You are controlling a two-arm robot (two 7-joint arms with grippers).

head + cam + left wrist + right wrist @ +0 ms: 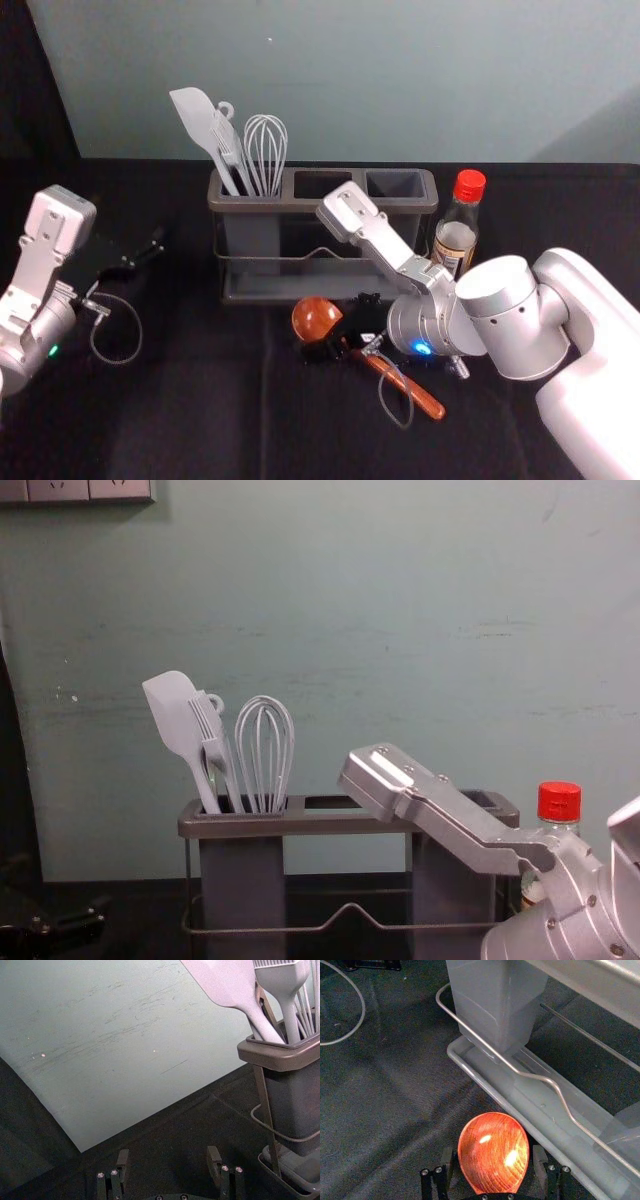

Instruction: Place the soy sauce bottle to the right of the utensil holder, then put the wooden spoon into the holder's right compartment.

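Wooden spoon [317, 316] on the black cloth [200, 400] before the utensil holder [290, 206], bowl between the 2 parted fingers of the right gripper [328, 327]. Soy sauce bottle [457, 237] just right of the holder; left gripper [148, 255] off left, fingers apart.

An orange-brown spoon [316, 320] shows darker wood grain against black cloth [180, 410]. Red colours the cap [469, 186] of the bottle [457, 235]. The whisk [266, 145] and spatula [195, 115] are pale grey, the holder [300, 207] grey-brown. Dark streaks mark a grey-green wall [400, 80]. The right arm [498, 290], white and silver, glows blue.
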